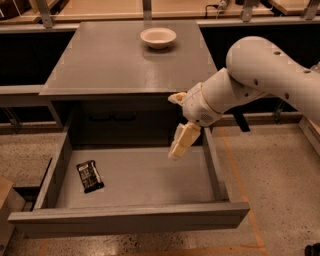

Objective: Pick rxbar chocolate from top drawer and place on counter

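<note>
The rxbar chocolate [90, 176] lies flat in its black wrapper on the floor of the open top drawer [130, 218], near the left wall. My gripper [179, 145] hangs pointing down over the right half of the drawer, well to the right of the bar and above the drawer floor. It holds nothing that I can see. The grey counter [115, 62] is the cabinet top just behind the drawer.
A white bowl [158, 37] stands near the back of the counter. Light tan wooden tabletops [100, 7] run along the back. My white arm [260, 80] reaches in from the right, over the drawer's right wall [216, 165]. Speckled floor lies around the cabinet.
</note>
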